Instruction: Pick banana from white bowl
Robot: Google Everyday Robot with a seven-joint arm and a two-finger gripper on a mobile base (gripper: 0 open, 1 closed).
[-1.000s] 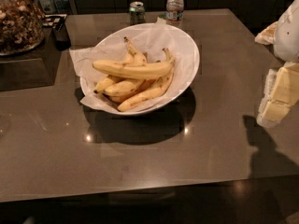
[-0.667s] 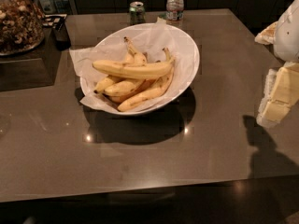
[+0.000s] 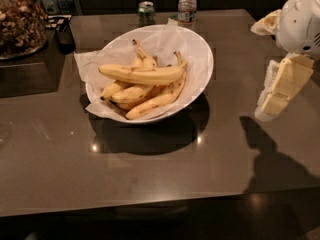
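Several yellow bananas (image 3: 150, 101) heaped in the white bowl (image 3: 202, 59), over crinkled white paper (image 3: 87, 64) spilling past the rim on the left. Atop the heap, running left to right and nearly straight, the banana (image 3: 142, 74): longest of the lot, a few brown specks on the skin, tapered ends, resting on the shorter, curved ones beneath and in front. Behind it, two stems poking up toward the far rim. Rim tilted, bowl sitting on the dark glossy surface (image 3: 150, 179) with a deep shadow under its near side.

Off at the right edge, well apart from the bowl and raised above the surface, the gripper (image 3: 280, 86): cream-coloured, angled down and leftward, hanging below the robot's white body (image 3: 300, 19). Fully open. No fruit in its hold, no contact with bowl or banana. Below it, on the surface, the arm's dark shadow (image 3: 270, 154).

At the far edge of the surface, behind the bowl, a green drink can (image 3: 146, 12) and, just to its right, a clear water bottle (image 3: 187, 5) with a white cap, both upright. In the top-left corner, a big glass jar (image 3: 20, 21) of brown mixed bits, on a darker raised block (image 3: 30, 76).
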